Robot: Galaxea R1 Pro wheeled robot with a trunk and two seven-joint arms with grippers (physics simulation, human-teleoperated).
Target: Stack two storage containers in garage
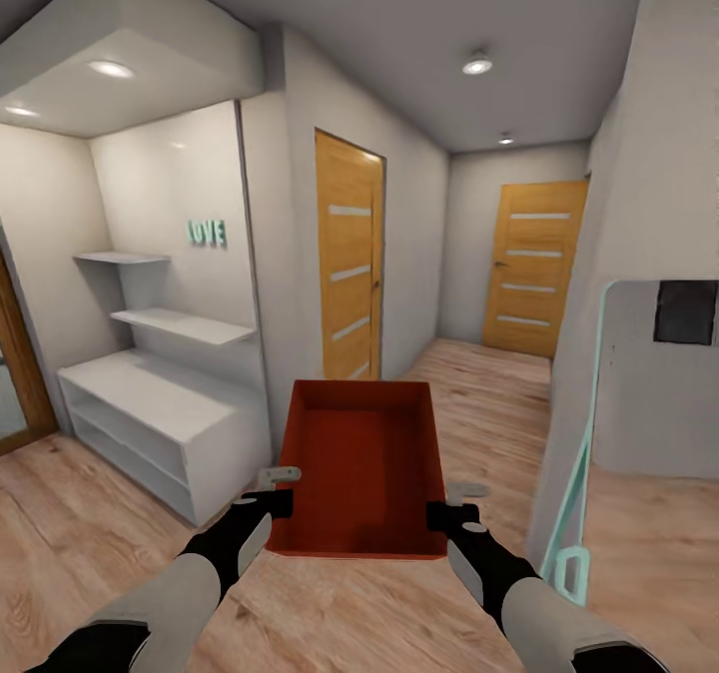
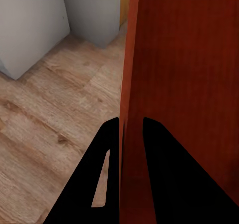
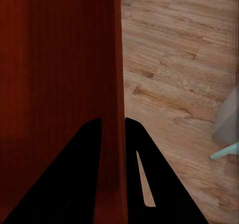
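My left pincer is clamped on the storage container's left wall, my right pincer on its right wall; it hangs between them above the wood floor.

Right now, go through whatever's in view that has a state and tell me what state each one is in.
storage container: empty, open-top, held level above the wood floor between both grippers.
left gripper: shut on the container's left wall.
right gripper: shut on the container's right wall.
near door: closed.
far door: closed.
ceiling spotlights: on.
white shelf unit: shelves bare.
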